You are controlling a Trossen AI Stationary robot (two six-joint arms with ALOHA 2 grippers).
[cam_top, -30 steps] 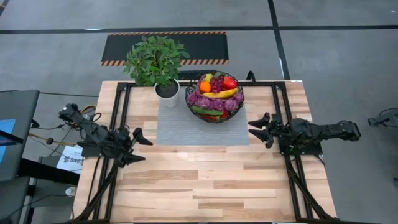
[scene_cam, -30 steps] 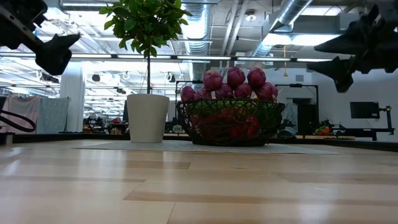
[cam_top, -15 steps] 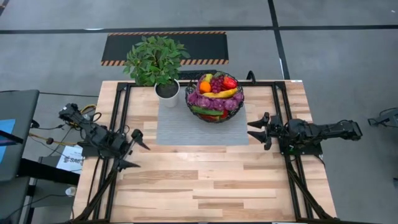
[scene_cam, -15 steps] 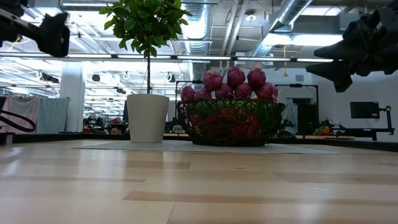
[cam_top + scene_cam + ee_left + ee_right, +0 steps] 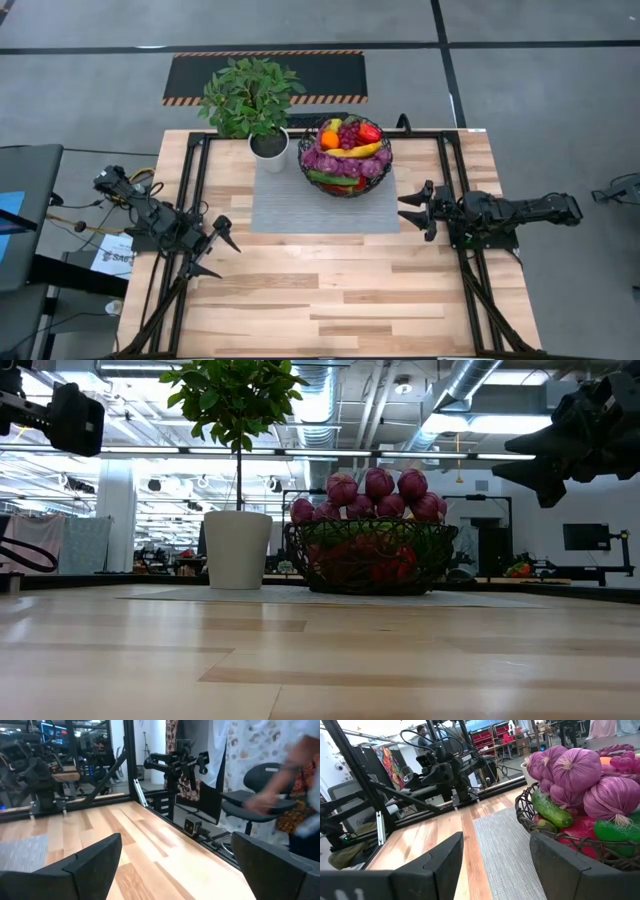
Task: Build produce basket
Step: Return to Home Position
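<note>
The black wire basket [image 5: 345,158] stands on the far part of a grey mat [image 5: 320,205]. It is heaped with produce [image 5: 580,780]: purple bulbs, a green cucumber [image 5: 548,809], an orange, a banana, grapes and red pieces. In the low view the basket [image 5: 372,557] stands beside the white pot. My left gripper [image 5: 222,256] is open and empty above the table's left part, away from the basket; it also shows in its wrist view [image 5: 175,865]. My right gripper [image 5: 407,211] is open and empty, to the right of the mat, its fingers pointing toward the basket [image 5: 495,865].
A leafy potted plant [image 5: 250,98] in a white pot [image 5: 237,549] stands left of the basket at the mat's far corner. Black frame rails [image 5: 190,190] run along both table sides. A person [image 5: 295,770] and a chair show beyond the table in the left wrist view.
My left gripper has swung toward the table's near edge and turned, so that its fingers now slant toward the near right; in the low view it has gone toward the picture's left edge. It stays open. The basket and the produce have kept still.
</note>
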